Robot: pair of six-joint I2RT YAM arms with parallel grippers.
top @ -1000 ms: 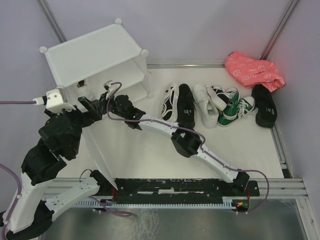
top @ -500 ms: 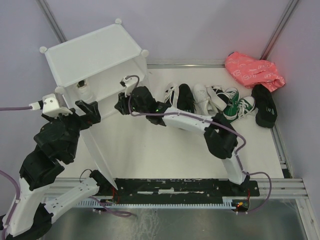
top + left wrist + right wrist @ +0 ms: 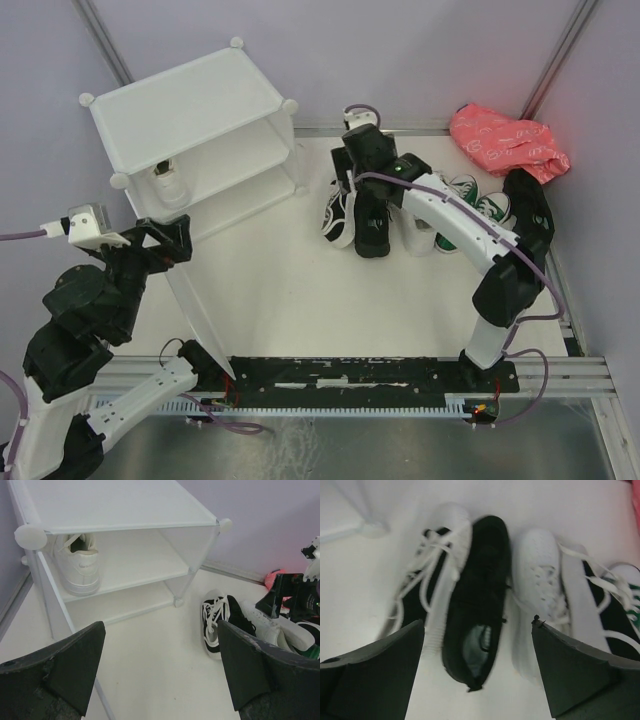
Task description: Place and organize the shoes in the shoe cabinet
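One white sneaker (image 3: pixel 77 562) is shelved in the shoe cabinet (image 3: pixel 190 120); at its 3 o'clock, one laced black sneaker (image 3: pixel 427 585) and one plain black shoe (image 3: pixel 480 595) are seen beneath the spread right gripper (image 3: pixel 477 625); left gripper (image 3: pixel 161 627) likewise spread

Shoe cabinet (image 3: pixel 180 110), upper left: panels looked translucent white plastic, smooth, faintly glossy. White sneaker (image 3: pixel 77 562) on its shelf: smooth, leather-like upper. Black sneaker (image 3: pixel 214 627): matt cloth upper, white cord laces. Pink bag (image 3: pixel 508 140), upper right: crinkled, shiny plastic film. Fingers (image 3: pixel 55 675): matt black, scuffed. Table (image 3: pixel 300 300): was matt white.
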